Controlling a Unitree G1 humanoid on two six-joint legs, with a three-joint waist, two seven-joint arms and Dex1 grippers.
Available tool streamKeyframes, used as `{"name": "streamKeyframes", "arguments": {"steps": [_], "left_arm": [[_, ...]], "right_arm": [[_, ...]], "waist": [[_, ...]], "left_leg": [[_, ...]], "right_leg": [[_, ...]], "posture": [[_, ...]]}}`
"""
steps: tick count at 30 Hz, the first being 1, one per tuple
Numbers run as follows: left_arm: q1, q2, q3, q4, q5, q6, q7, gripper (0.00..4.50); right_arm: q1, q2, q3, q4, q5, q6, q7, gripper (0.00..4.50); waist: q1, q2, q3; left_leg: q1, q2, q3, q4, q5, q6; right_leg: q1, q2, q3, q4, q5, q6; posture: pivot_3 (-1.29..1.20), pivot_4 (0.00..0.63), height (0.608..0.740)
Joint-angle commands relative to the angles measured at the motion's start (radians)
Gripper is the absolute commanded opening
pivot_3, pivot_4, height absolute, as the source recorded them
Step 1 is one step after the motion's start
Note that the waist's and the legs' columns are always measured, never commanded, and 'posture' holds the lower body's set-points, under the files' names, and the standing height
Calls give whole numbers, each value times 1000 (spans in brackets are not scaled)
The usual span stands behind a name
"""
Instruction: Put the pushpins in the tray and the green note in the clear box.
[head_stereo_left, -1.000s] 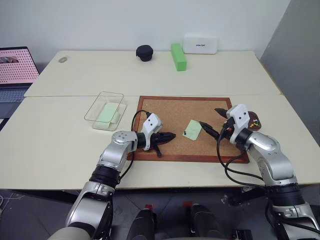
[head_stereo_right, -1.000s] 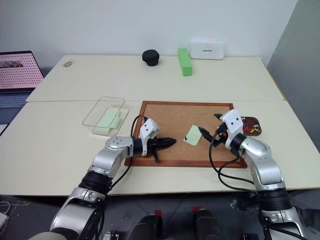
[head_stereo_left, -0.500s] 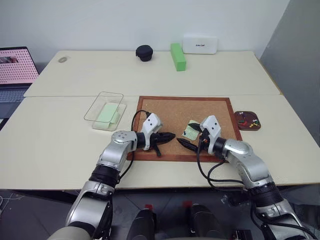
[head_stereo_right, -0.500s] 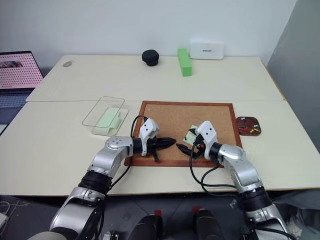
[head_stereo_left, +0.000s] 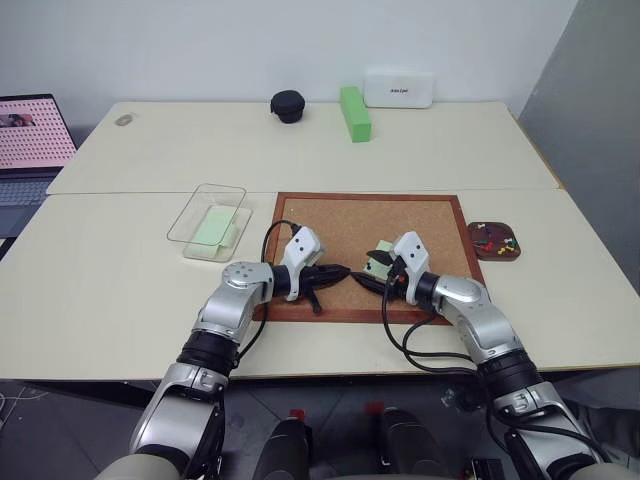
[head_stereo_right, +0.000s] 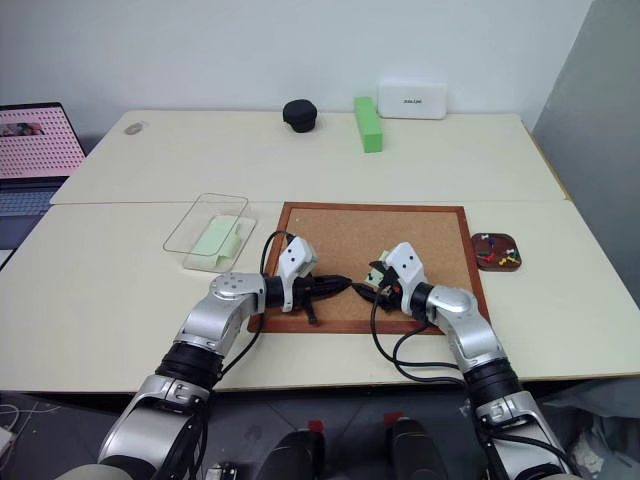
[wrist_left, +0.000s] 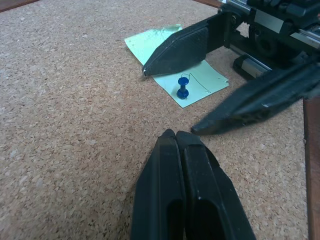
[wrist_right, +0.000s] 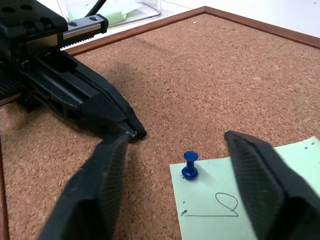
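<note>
So both arms are down over the corkboard (head_stereo_left: 400, 225). Left gripper (wrist_left: 176, 137) has its fingers pressed tight together, holding nothing, resting near the board's front-left part. Right gripper (wrist_right: 177, 142) is spread, straddling the blue pushpin (wrist_right: 189, 164) stuck upright in the green note (wrist_left: 180, 75) on the board. Just right of the board sits the tray (head_stereo_left: 496, 241) with pushpins; left of it, the clear box (head_stereo_left: 209, 220).

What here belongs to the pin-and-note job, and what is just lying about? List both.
For the job:
- blue pushpin stuck in the green note
- pushpins lying in the tray
- clear box
- corkboard

Lying about:
- bright green block
- white case
- black round object
- laptop
</note>
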Motion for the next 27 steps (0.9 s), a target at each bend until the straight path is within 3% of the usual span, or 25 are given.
{"name": "streamKeyframes", "arguments": {"steps": [1, 5, 11, 17, 27], "left_arm": [[11, 4, -9, -8, 3, 11, 1, 0], [10, 4, -8, -6, 3, 10, 1, 0], [7, -1, -9, -4, 2, 10, 3, 0], [6, -2, -9, -3, 3, 10, 4, 0], [15, -7, -13, -7, 5, 3, 6, 0]], "right_arm": [[-23, 9, -8, 7, -4, -22, 15, 2055], [-25, 9, -9, 11, -9, -23, 16, 1121], [-26, -4, -10, 19, -32, -33, 9, 70], [-33, -40, -5, -37, -109, -53, -33, 22], [18, -135, -28, -395, -91, 80, -16, 22]], "waist": [[0, 0, 0], [0, 0, 0], [0, 0, 0], [0, 0, 0], [5, 1, 0]], "left_leg": [[0, 0, 0, 0, 0, 0], [0, 0, 0, 0, 0, 0], [0, 0, 0, 0, 0, 0], [0, 0, 0, 0, 0, 0], [-7, -1, -1, 0, 0, 0]], "right_leg": [[0, 0, 0, 0, 0, 0], [0, 0, 0, 0, 0, 0], [0, 0, 0, 0, 0, 0], [0, 0, 0, 0, 0, 0], [-5, -1, 0, -1, 0, 0]], "posture": [[0, 150, 740], [0, 150, 740], [0, 150, 740], [0, 150, 740], [0, 150, 740]]}}
